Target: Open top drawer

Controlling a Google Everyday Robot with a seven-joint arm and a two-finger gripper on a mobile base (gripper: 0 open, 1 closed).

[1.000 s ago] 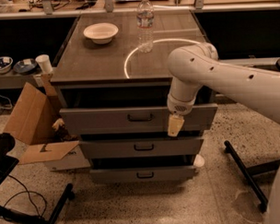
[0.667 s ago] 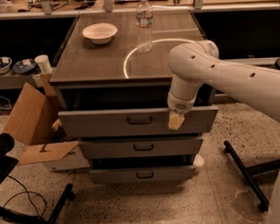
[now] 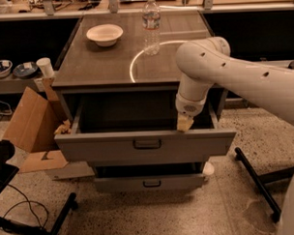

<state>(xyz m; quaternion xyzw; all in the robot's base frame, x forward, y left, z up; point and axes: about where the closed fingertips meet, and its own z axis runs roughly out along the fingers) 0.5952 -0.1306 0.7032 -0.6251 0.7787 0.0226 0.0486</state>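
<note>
The top drawer (image 3: 104, 146) is a wide grey metal drawer with a dark rectangular pull handle (image 3: 147, 144). It stands pulled well out from the cabinet, and its dark interior shows behind the front panel. My gripper (image 3: 185, 123) hangs down from the white arm (image 3: 232, 73). Its tan tip is at the top edge of the drawer front, right of the handle, just inside the drawer. A narrower grey drawer front (image 3: 149, 183) shows below; the pulled-out panel hides what lies between.
A white bowl (image 3: 104, 34) and a water bottle (image 3: 151, 25) stand on the cabinet top (image 3: 87, 68). An open cardboard box (image 3: 33, 118) leans at the cabinet's left. Black stand legs lie on the floor at right (image 3: 258, 183) and lower left (image 3: 39, 229).
The top drawer has slid out toward the camera and now covers the middle drawer front. My gripper has stayed nearly in place.
</note>
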